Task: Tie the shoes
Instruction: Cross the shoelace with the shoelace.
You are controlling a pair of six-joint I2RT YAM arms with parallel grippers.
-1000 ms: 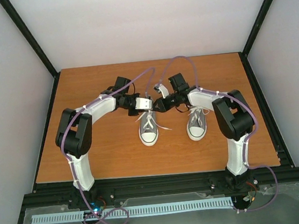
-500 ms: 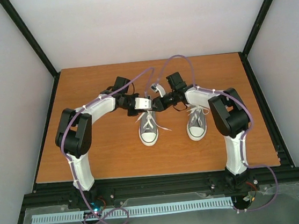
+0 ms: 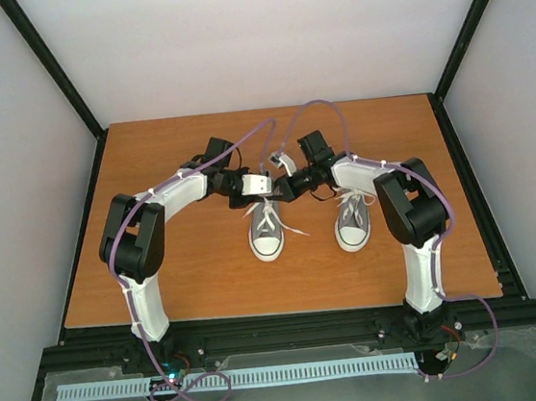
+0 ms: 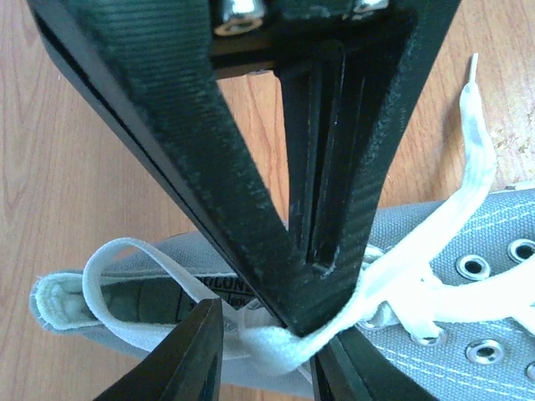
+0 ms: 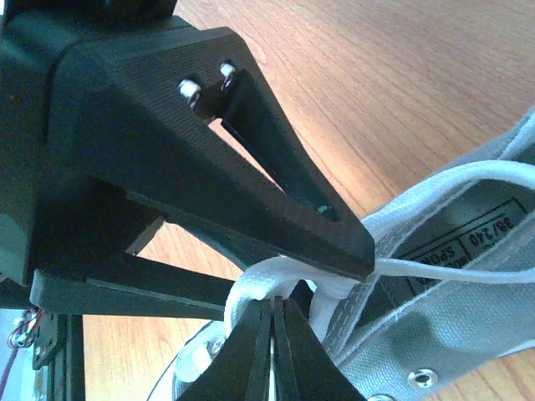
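Shoes sit side by side near the middle of the table (image 3: 161, 280), toes toward the arm bases, a little apart. Both arms reach in over one of them, the shoe on the left arm's side (image 3: 265, 235). The second shoe (image 3: 353, 222) lies partly under the right forearm, white laces spread on top. Left tool (image 4: 272, 357) & right tool (image 5: 274, 334) meet tip to tip above the heel end of the first shoe, right over its opening, w/ the toe cap pointing away from them toward the near edge

Left wrist view: left tool's fingers (image 4: 188, 355) stand partway apart, a bunched bit of white lace (image 4: 272, 347) sitting in the gap between them; can't tell if they actually squeeze it. From that bunch a loop (image 4: 88, 280) curves out over the heel opening, and a free end (image 4: 470, 142) runs off past the eyelets onto the wood. Right tool's tip points down from above onto the same bunch

Right wrist view: right tool's fingers are pressed flat together. The lace wraps round just at their tips, touching them; whether a strand is nipped inside, can't tell. Grey canvas side of the shoe & its printed inner label lie just beside the tips, to the right & below
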